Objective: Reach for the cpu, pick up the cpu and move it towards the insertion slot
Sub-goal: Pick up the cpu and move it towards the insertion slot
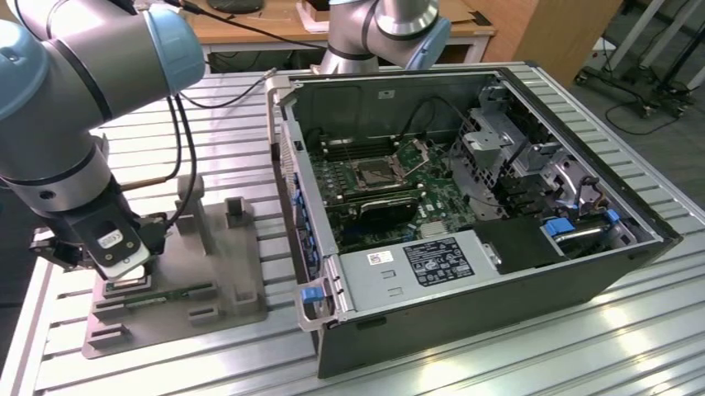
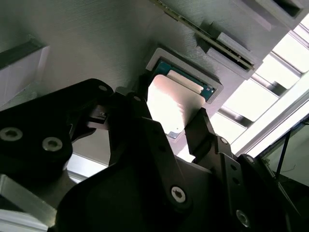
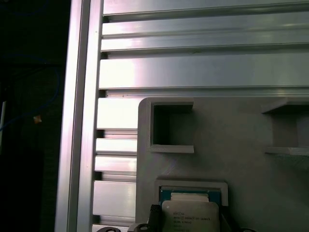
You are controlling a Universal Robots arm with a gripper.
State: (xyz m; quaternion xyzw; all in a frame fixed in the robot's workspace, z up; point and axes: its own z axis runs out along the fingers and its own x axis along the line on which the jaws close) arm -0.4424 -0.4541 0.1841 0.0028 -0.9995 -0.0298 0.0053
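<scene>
Your gripper (image 1: 124, 272) hangs low over the grey tray (image 1: 237, 280), which lies on the ribbed metal table (image 1: 496, 363) at the exterior view's left, and you have it right at the cpu (image 2: 176, 92). In the second wrist view the black fingers (image 2: 205, 130) stand apart, one on each side of the silvery square, so the cpu lies between them with its bright top showing in the gap. The cpu sits flat in its square recess in the tray, with the recess's pale rim visible around its far corner. In the first wrist view you see the same thing from above: the cpu (image 3: 190, 212) is seated in the tray (image 3: 241, 145), and a dark fingertip stands just beside each of its two opposite edges (you cannot tell whether the tips touch those edges or stop just short). A long thin green memory stick (image 1: 165, 295) lies in the tray just beside the gripper, on the side nearer the exterior camera. The computer case lies open on the table at the exterior view's right. On the green motherboard (image 1: 441, 198) inside it, the insertion slot (image 1: 372, 173) shows as a dark square with a shiny metal frame, well apart from your gripper and the cpu.
</scene>
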